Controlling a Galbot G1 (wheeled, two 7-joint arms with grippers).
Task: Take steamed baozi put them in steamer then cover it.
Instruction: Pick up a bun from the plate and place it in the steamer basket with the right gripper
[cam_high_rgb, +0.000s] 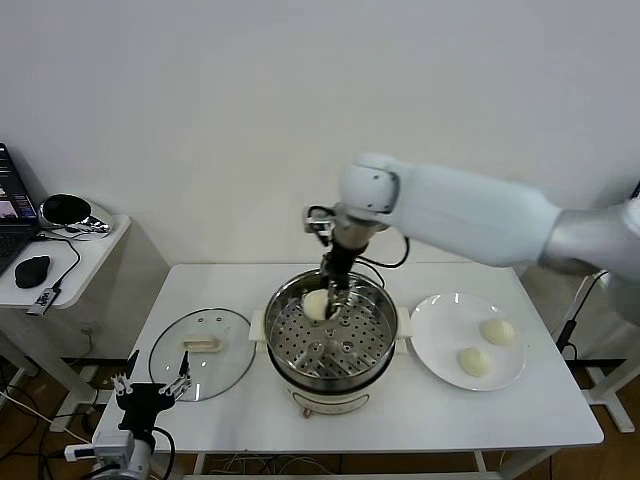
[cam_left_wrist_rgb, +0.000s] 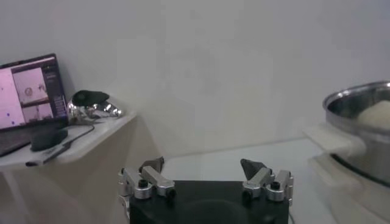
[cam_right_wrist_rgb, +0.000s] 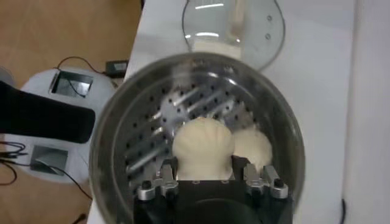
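The steamer (cam_high_rgb: 372, 352) is a shiny steel pot with a perforated tray, standing mid-table. My right gripper (cam_high_rgb: 335, 290) reaches down into its back part, shut on a cream-white baozi (cam_right_wrist_rgb: 203, 145) just above the tray (cam_right_wrist_rgb: 152, 128). A second baozi (cam_right_wrist_rgb: 253, 148) rests on the tray right beside the held one. In the head view one baozi (cam_high_rgb: 316, 304) shows at the fingertips. Two more baozi (cam_high_rgb: 497, 331) (cam_high_rgb: 473, 362) lie on the white plate (cam_high_rgb: 440, 320) at the right. The glass cover (cam_high_rgb: 203, 352) lies flat on the table left of the steamer. My left gripper (cam_high_rgb: 150, 385) hangs open above the table's front left corner.
A side table (cam_high_rgb: 70, 250) with a laptop (cam_high_rgb: 12, 215), mouse (cam_high_rgb: 32, 270) and cables stands at the far left. The steamer's side handles (cam_high_rgb: 257, 326) stick out towards the cover and the plate. The wall runs close behind the table.
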